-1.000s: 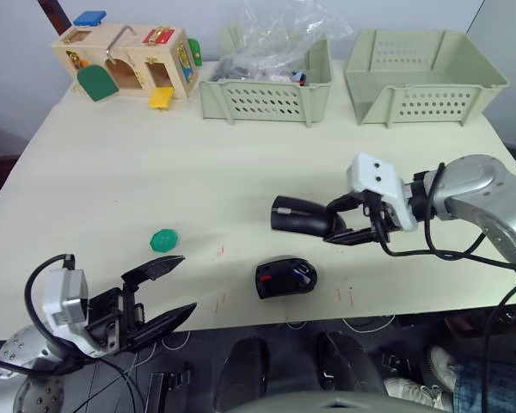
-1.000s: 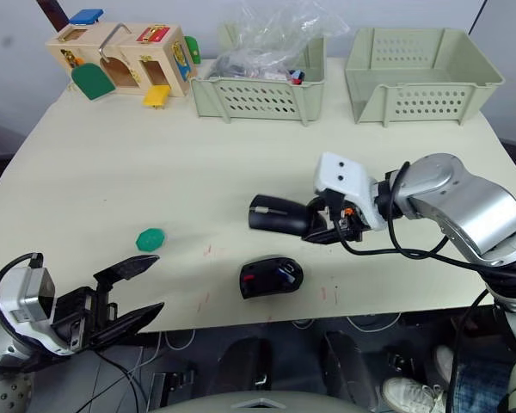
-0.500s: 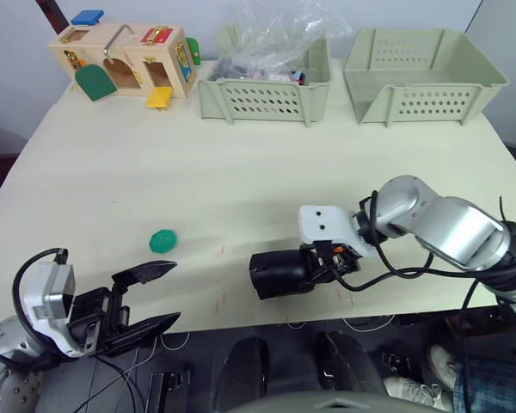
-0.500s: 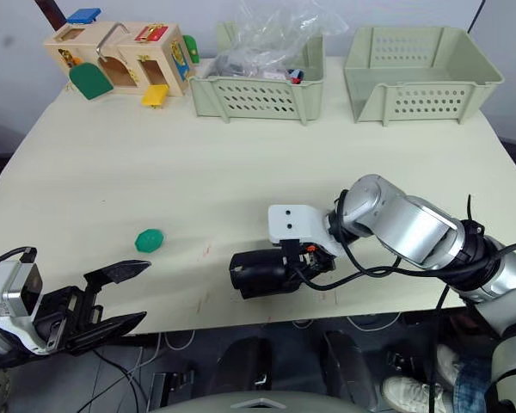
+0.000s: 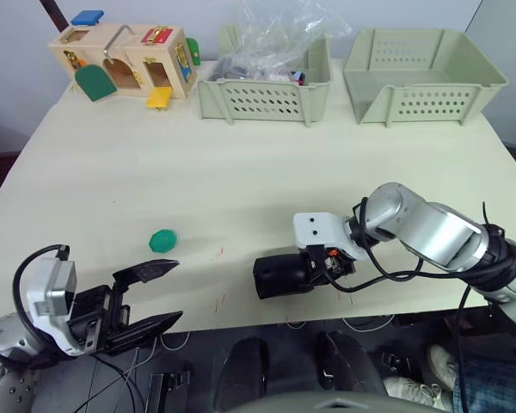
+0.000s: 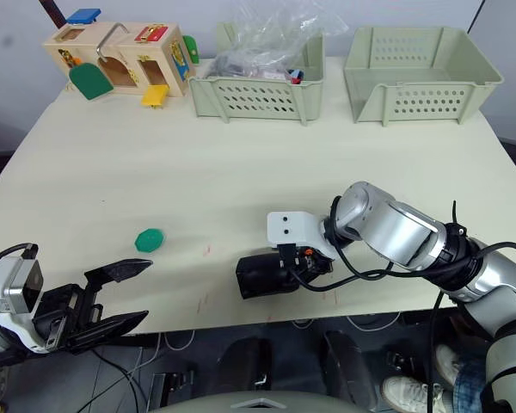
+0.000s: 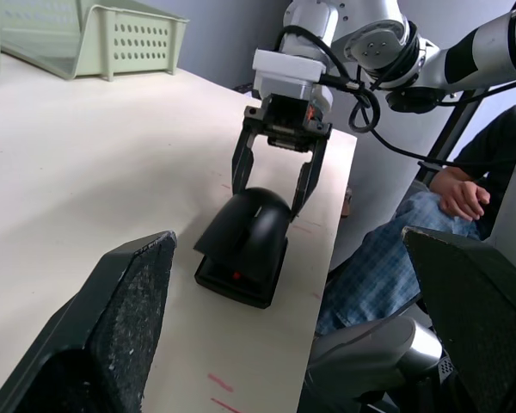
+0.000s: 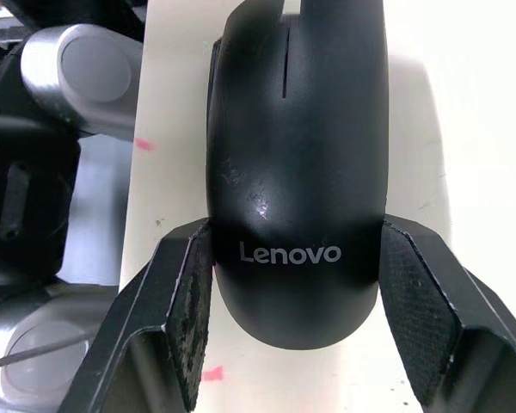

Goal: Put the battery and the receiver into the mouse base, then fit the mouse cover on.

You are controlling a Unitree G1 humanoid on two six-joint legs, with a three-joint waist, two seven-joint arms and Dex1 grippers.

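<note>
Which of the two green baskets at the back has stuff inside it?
The left basket, next to the wooden toy house. It holds a crinkly clear plastic bag with things in it; the right basket looks empty.

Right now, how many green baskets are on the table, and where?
2, both along the table's far edge. One basket sits near the middle and holds a clear plastic bag with small items; the empty basket sits to its right. Nothing in view could hide a third.

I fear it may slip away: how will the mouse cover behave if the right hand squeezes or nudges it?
The mouse cover looks glossy and curved, so the right hand could probably slide off it. Likely light, thin and slightly flexible. Seated on the mouse base, it may shift.
</note>
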